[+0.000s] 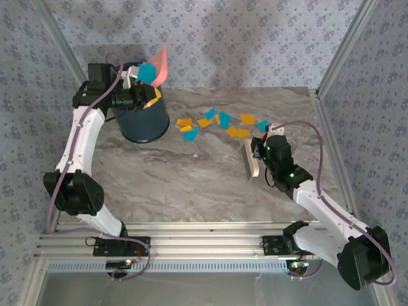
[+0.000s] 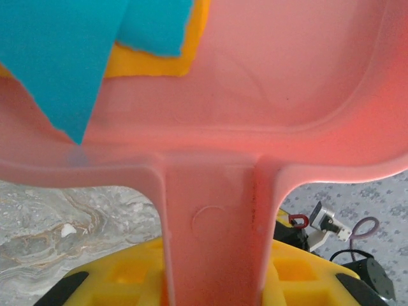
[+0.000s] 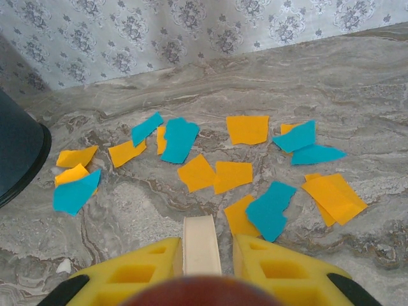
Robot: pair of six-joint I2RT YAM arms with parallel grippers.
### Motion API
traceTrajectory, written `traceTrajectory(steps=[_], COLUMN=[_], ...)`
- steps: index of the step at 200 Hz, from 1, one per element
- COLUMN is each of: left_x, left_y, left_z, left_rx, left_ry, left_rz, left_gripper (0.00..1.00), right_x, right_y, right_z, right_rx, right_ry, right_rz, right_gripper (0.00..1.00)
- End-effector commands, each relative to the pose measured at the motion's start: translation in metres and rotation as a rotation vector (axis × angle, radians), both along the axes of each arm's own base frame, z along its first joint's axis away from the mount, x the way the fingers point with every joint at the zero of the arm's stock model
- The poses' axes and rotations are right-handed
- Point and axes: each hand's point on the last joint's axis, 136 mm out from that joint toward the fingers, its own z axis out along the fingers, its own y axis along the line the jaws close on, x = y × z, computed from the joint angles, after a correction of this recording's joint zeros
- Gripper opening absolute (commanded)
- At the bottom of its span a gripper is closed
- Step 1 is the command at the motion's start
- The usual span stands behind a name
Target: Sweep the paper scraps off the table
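Several orange and teal paper scraps [image 1: 220,122] lie scattered on the marbled table [image 1: 191,185], and they spread across the right wrist view [image 3: 217,175]. My left gripper [image 1: 148,95] is shut on the handle of a pink dustpan [image 1: 160,64], which is tipped up over a dark bin [image 1: 143,121]. Close up, yellow fingers [image 2: 121,274] clamp the dustpan handle [image 2: 213,217], and teal and orange scraps [image 2: 64,51] cling inside the pan. My right gripper [image 1: 260,148] is shut on a cream-coloured sweeping tool [image 1: 250,159], just in front of the scraps. The tool [image 3: 202,242] sits between its fingers [image 3: 280,261].
The dark bin stands at the back left of the table, its rim at the left edge of the right wrist view [image 3: 22,159]. Aluminium rails [image 1: 191,245] edge the table, and patterned walls close in the back and sides. A small white fleck [image 3: 62,266] lies near the right fingers.
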Motion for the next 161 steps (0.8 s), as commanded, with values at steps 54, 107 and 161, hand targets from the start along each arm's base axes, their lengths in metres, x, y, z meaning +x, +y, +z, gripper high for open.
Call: traceTrajectory(steps=[54,107,161], left_x=[0.023,0.038,0.052], left_y=[0.014,0.021,0.03], left_z=[0.02,0.013,0.005], left_rx=[-0.109,-0.158,-0.217], left_ry=[-0.003,0.039,0.094], left_rz=[0.059,0.096,0.147], left_gripper=[0.0,0.0,0.0], right_x=[0.003,0.003,0.003], right_y=[0.0,0.0,0.0], right_z=[0.012,0.013,0.012], right_rx=[0.025,0.023,0.023], right_ry=[-0.02,-0.019,-0.016], right_rz=[-0.005,-0.004,-0.004], right_gripper=[0.0,0.0,0.0])
